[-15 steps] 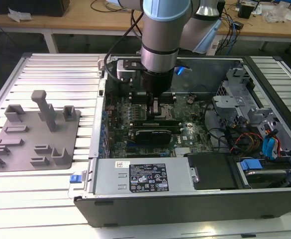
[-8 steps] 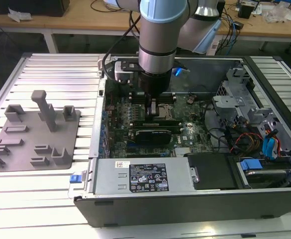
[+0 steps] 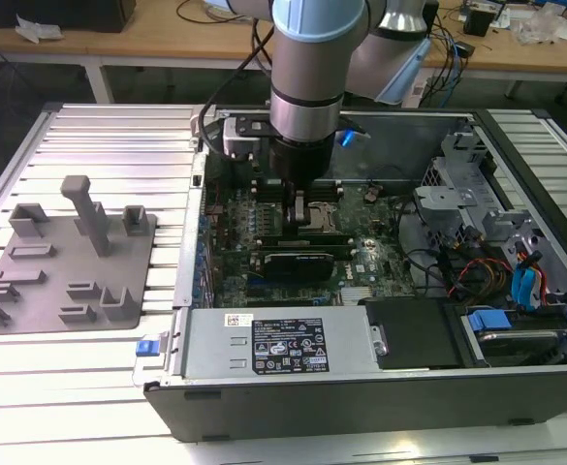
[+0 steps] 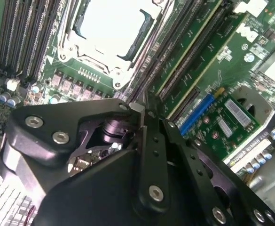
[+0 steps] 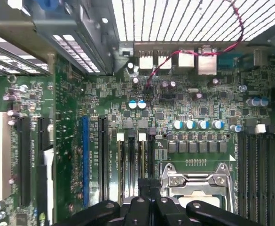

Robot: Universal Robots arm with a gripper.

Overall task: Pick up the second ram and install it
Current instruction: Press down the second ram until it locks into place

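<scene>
Second ram: thin, light, stiff, fragile stick standing in its slot beside the processor socket, best pinched by its long edges; my gripper sits closed directly over it.

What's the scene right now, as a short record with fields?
arm: reaching down into the open computer case
gripper: low over the memory slots, beside the processor socket
second ram: green stick standing in a slot right under the gripper, it seems
grey fixture: on the table, at the exterior view's left
</scene>
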